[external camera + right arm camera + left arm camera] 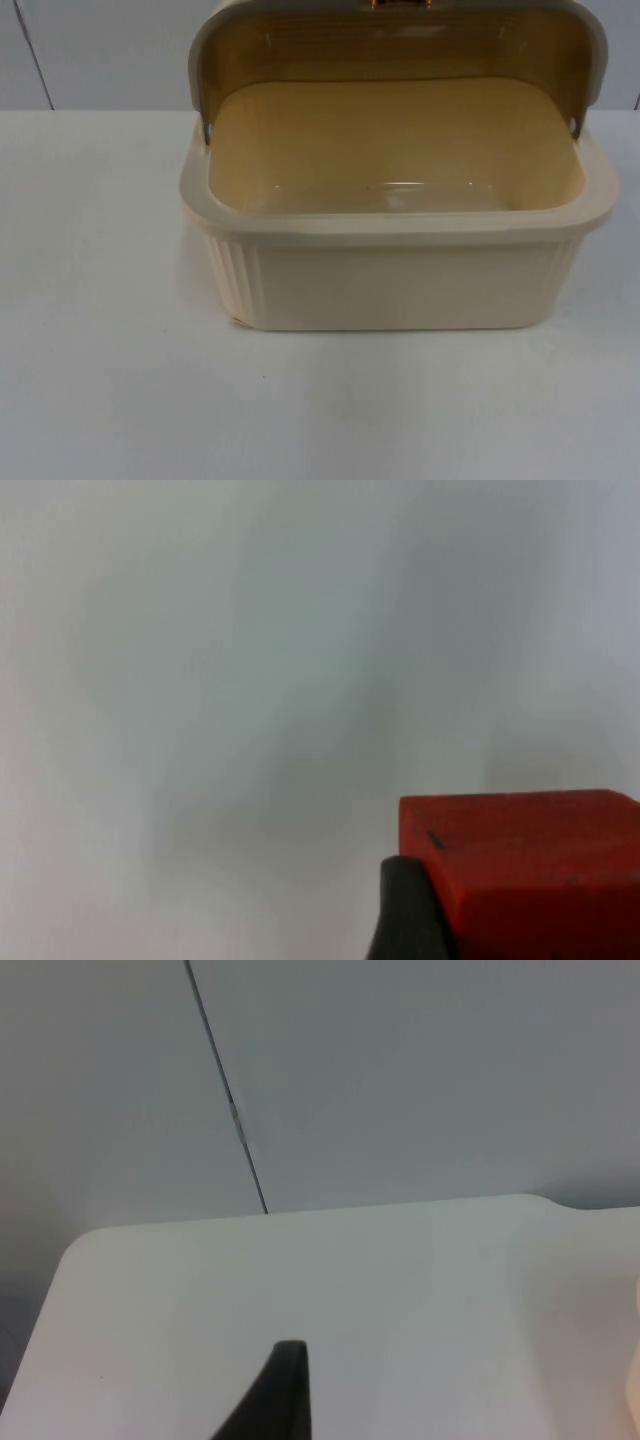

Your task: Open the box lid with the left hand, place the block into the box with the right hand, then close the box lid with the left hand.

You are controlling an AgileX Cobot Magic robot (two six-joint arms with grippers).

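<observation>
**Red block at the right gripper, box standing open**

The right gripper point(420, 920) has a black fingertip point(405, 910) pressed against the side of a red block point(520, 865), with a pale blurred surface behind; whether it pinches the block I cannot tell. The left gripper point(275, 1400) shows one dark fingertip point(283, 1385) above the white table point(300, 1290) near its corner, facing the grey partition wall point(400, 1080); it is open, though how wide cannot be told. On the table, the cream box point(400, 280) stands with its lid point(400, 40) raised back, the tan interior bare.
</observation>
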